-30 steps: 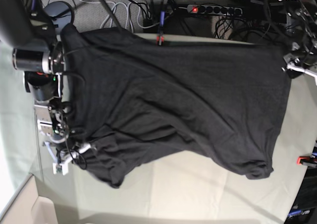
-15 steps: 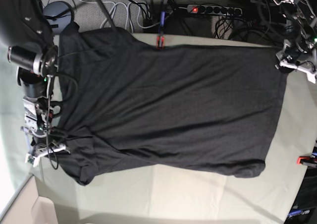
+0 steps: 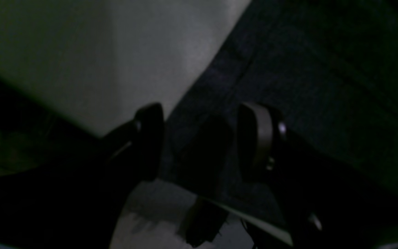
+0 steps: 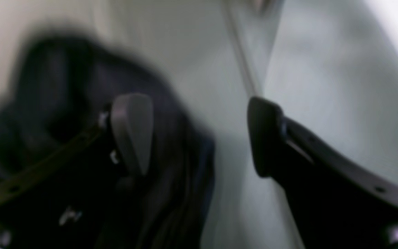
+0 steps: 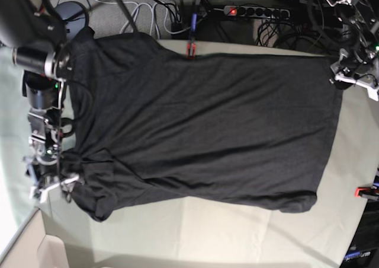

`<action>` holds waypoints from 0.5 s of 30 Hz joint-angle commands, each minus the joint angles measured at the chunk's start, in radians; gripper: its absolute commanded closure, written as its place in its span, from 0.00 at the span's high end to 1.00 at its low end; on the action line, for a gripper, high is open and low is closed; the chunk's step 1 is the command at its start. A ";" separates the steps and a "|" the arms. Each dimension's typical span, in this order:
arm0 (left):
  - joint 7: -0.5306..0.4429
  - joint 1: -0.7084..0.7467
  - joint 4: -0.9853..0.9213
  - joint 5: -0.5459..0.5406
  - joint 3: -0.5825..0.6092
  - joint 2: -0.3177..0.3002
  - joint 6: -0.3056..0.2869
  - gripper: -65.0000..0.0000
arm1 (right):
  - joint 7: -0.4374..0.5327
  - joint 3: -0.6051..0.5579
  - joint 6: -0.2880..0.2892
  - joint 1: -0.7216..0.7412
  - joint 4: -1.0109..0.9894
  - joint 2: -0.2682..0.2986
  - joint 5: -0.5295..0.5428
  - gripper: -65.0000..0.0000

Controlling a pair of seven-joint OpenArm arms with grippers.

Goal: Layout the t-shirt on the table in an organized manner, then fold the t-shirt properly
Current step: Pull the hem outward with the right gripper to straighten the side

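t-shirt (image 5: pixel 201 123): we see it spread across the table (image 5: pixel 237 232)
left pincer (image 5: pixel 346 78): at its right corner
right pincer (image 5: pixel 50 182): at its left edge

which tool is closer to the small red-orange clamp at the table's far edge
Left, by a modest margin. The left tool sits at the t-shirt's far corner, to the clamp's right in the base view. The right tool is off the near-left sleeve, farther away.

Black arms (image 5: pixel 26 19), loose cables, grey-padded pincer fingers (image 4: pixel 131 131).
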 commanded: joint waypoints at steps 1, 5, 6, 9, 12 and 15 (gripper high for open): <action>-0.012 -0.007 0.013 -0.008 -0.001 -0.016 0.001 0.51 | 0.016 -0.003 -0.007 -0.008 0.056 0.000 0.006 0.67; -0.012 -0.004 0.013 -0.008 -0.002 -0.016 0.001 0.51 | 0.012 -0.003 0.088 -0.100 0.208 -0.046 0.004 0.67; -0.013 -0.002 0.013 -0.008 -0.004 -0.017 0.001 0.51 | 0.012 -0.003 0.120 -0.117 0.221 -0.060 0.002 0.67; -0.015 -0.001 0.013 -0.008 -0.006 -0.020 0.001 0.51 | 0.012 -0.003 0.165 -0.146 0.226 -0.081 0.001 0.67; -0.012 0.001 0.016 -0.008 -0.006 -0.020 0.001 0.51 | 0.011 -0.008 0.188 -0.157 0.224 -0.107 0.001 0.67; -0.010 0.001 0.016 -0.008 -0.006 -0.020 0.001 0.51 | 0.011 -0.034 0.188 -0.169 0.224 -0.112 0.001 0.67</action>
